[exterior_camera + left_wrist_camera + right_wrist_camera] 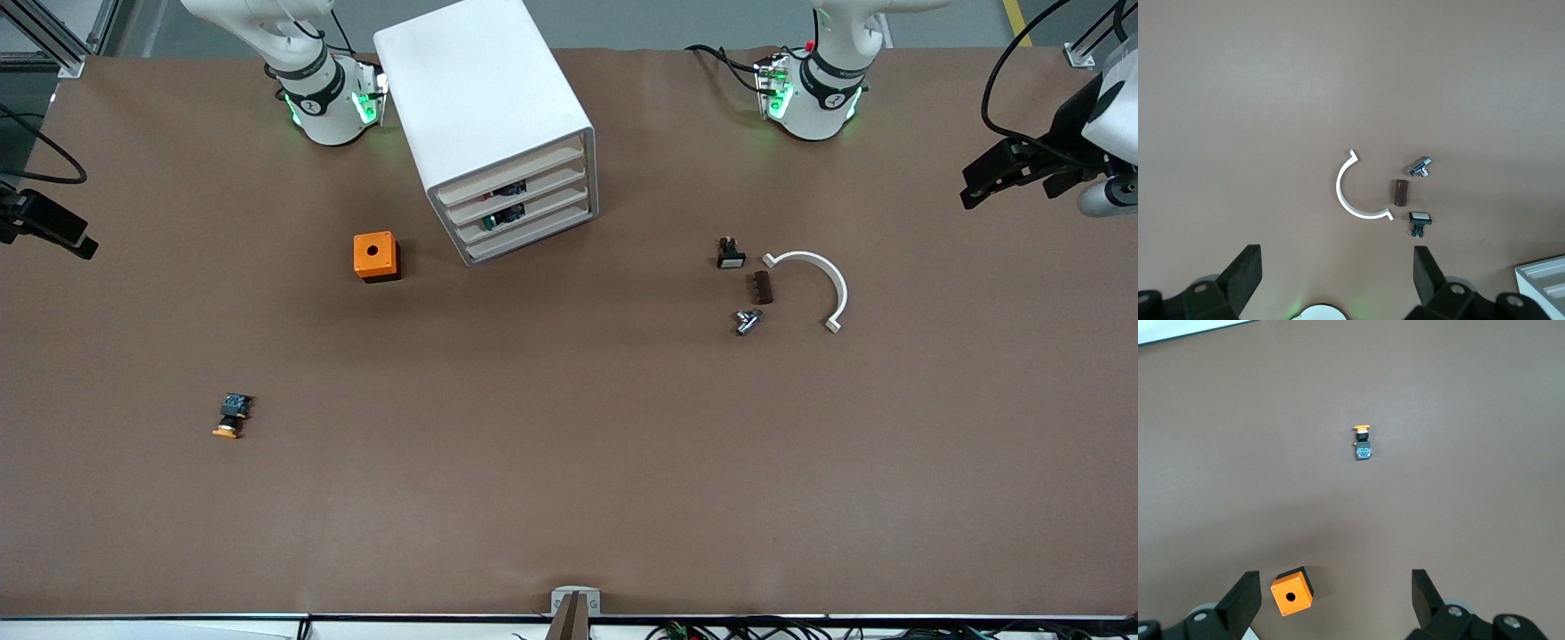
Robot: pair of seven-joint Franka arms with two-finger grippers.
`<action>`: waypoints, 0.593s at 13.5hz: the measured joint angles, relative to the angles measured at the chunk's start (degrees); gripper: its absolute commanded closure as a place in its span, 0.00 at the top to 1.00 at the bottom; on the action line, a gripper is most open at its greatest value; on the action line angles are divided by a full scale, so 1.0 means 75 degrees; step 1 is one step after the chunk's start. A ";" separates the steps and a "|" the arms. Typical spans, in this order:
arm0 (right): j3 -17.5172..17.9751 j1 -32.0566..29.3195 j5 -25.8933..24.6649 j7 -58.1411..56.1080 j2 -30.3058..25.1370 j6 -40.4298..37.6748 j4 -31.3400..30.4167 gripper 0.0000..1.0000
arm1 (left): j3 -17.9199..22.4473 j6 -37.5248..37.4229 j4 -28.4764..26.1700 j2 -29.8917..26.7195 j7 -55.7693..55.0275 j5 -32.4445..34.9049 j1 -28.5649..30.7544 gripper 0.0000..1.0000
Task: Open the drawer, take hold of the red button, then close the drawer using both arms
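The white cabinet (480, 107) stands between the two arm bases, with four stacked drawers, all shut. The second drawer from the top (542, 182) holds the button (510, 188), seen through the gap as a dark body with a bit of red. My left gripper (982, 182) hangs high over the left arm's end of the table, open and empty; its wrist view (1336, 260) looks down on the white arc, brown block, metal fitting and small switch. My right gripper (62, 233) hangs high over the right arm's end, open and empty (1333, 580).
An orange box with a round hole (376, 256) (1292, 591) sits beside the cabinet. An orange-yellow-capped button (233, 416) (1363, 443) lies nearer the front camera. A green-capped button (496, 219) is in the third drawer. A white arc (822, 276) (1351, 200), brown block (762, 287), metal fitting (747, 321) and small switch (730, 253) lie toward the left arm's end.
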 measured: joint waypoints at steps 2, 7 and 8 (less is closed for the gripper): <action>0.0000 0.0000 0.0000 0.0000 -0.0004 0.0000 0.0000 1.00 | 0.0000 -0.0001 0.0003 0.0000 0.0000 0.0000 0.0000 1.00; -0.0002 -0.0001 0.0000 0.0000 -0.0011 0.0000 0.0000 1.00 | -0.0018 -0.0009 0.0011 0.0255 0.0001 0.0000 -0.0063 1.00; -0.0002 -0.0001 0.0000 0.0000 -0.0012 0.0000 0.0000 1.00 | -0.0037 -0.0005 0.0009 0.0458 0.0000 0.0000 -0.0086 1.00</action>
